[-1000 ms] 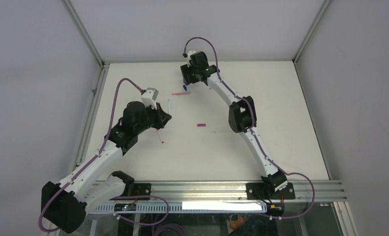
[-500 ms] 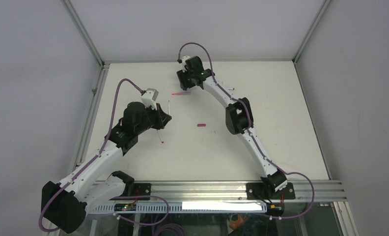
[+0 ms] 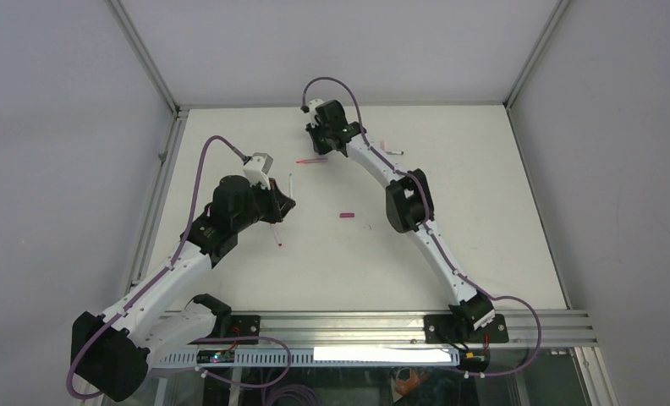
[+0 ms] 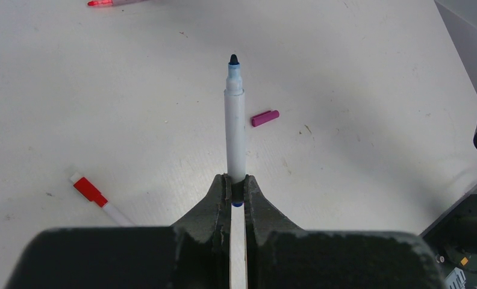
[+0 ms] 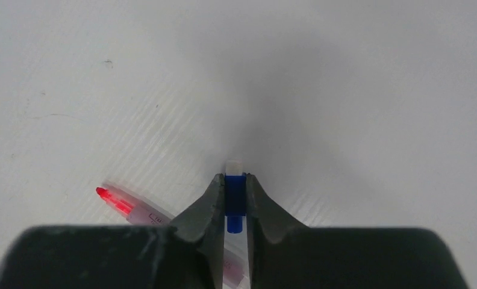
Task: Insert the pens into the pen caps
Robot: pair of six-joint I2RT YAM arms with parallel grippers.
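My left gripper (image 4: 236, 180) is shut on the rear end of a white pen (image 4: 235, 120) with a bare blue tip, which points forward above the table; both show in the top view, the gripper (image 3: 281, 203) and the pen (image 3: 291, 182). My right gripper (image 5: 236, 180) is shut on a small blue pen cap (image 5: 236, 195) close over the table at the far middle (image 3: 319, 145). A pink pen with a red tip (image 5: 127, 208) lies just on the near side of it (image 3: 312, 160). A magenta cap (image 4: 265, 118) lies on the table (image 3: 346, 216).
A white pen with a red end (image 4: 94, 192) lies below my left gripper (image 3: 277, 237). Another small pen (image 3: 391, 150) lies right of the right wrist. The white table (image 3: 484, 220) has metal frame walls at the left, back and right.
My right gripper has moved left over the blue cap, which no longer shows on the table in the top view. A small pen to the right of it came into view. The left arm has not moved.
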